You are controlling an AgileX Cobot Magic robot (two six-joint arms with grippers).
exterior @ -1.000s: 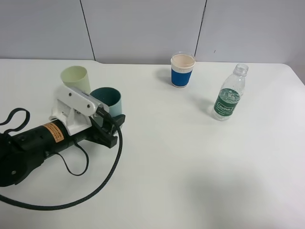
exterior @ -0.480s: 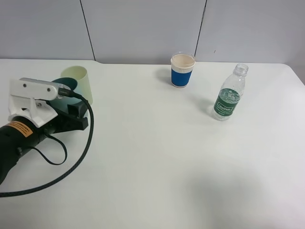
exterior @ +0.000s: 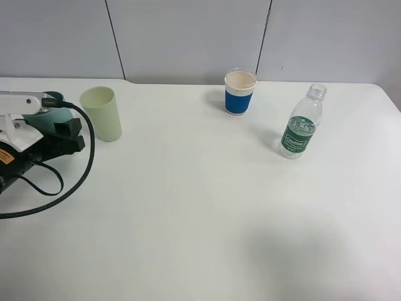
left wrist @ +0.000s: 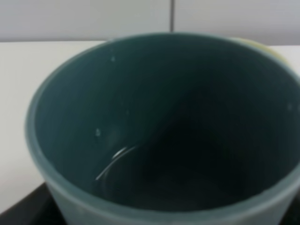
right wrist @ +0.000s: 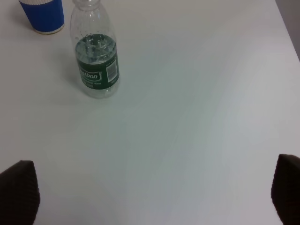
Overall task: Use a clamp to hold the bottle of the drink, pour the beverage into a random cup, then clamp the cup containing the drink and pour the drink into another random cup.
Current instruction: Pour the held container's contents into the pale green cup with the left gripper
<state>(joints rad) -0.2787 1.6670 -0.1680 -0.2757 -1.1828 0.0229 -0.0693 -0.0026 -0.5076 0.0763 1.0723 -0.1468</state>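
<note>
My left gripper [exterior: 61, 128] is at the table's far left, shut on a teal cup [exterior: 51, 111] that stands just left of a pale green cup [exterior: 102, 113]. The teal cup [left wrist: 159, 136] fills the left wrist view, with a little clear liquid at its bottom. A blue-sleeved paper cup [exterior: 240, 92] stands at the back middle. A clear bottle with a green label [exterior: 301, 125], uncapped, stands upright at the right. The bottle [right wrist: 96, 61] and the blue cup [right wrist: 43, 14] also show in the right wrist view. My right gripper [right wrist: 152, 192] is open, empty, well short of the bottle.
The white table [exterior: 207, 213] ends at a grey panelled wall behind the cups. The left arm's black cable [exterior: 62, 188] loops over the table at the left. The right arm is out of the high view.
My left gripper has carried the teal cup to the left and back, from in front and to the right of the pale green cup to its left side. Bottle and blue cup have not moved.
</note>
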